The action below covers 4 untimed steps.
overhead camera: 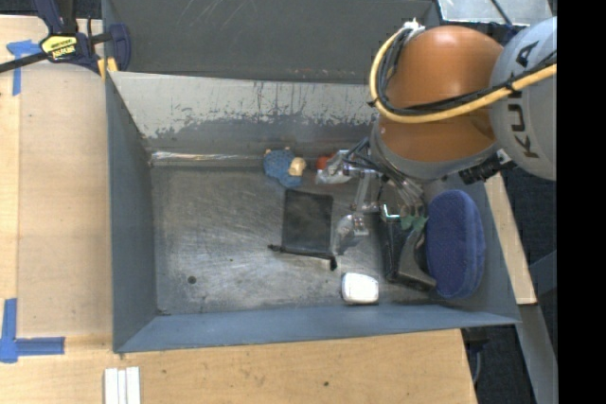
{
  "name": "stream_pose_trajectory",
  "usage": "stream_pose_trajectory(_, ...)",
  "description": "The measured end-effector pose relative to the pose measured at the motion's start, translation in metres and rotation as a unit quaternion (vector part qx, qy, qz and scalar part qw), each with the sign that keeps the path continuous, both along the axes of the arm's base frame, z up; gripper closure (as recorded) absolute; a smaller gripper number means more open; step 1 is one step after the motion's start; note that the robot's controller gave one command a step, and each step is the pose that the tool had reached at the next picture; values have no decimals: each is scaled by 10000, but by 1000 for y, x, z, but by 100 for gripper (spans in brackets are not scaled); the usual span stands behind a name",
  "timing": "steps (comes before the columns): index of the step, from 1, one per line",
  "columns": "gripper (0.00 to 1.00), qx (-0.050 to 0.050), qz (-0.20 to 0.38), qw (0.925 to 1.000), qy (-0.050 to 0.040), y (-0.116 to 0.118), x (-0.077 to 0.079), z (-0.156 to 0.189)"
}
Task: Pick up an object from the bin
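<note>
The robot arm's orange cover (445, 90) leans in over the right side of the grey bin (133, 203). Its claw (363, 208) is low above the floor, just beside the right edge of a black flat rectangle (308, 220) lying near the bin's middle. Whether the claw is apart or together cannot be told. A white rounded block (360, 289) lies near the front wall, a blue oval pad (454, 243) lies at the right, and a small blue thing (278, 166) lies by the back wall.
</note>
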<state>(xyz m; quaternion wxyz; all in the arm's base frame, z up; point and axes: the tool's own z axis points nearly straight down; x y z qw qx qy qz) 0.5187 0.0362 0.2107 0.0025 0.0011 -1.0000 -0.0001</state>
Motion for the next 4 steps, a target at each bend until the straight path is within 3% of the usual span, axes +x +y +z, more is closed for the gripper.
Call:
stream_pose_trajectory(1, 0, -1, -50, 10000, -4, 8, 18, -128)
stream_pose_trajectory(2, 100, 1, -64, 10000, -36, 8, 19, -124)
stream_pose_trajectory(3, 100, 1, -98, 9999, -76, 0, 12, -23)
stream_pose_trajectory(4, 100, 1, 1530, 9882, -76, 13, 12, 49)
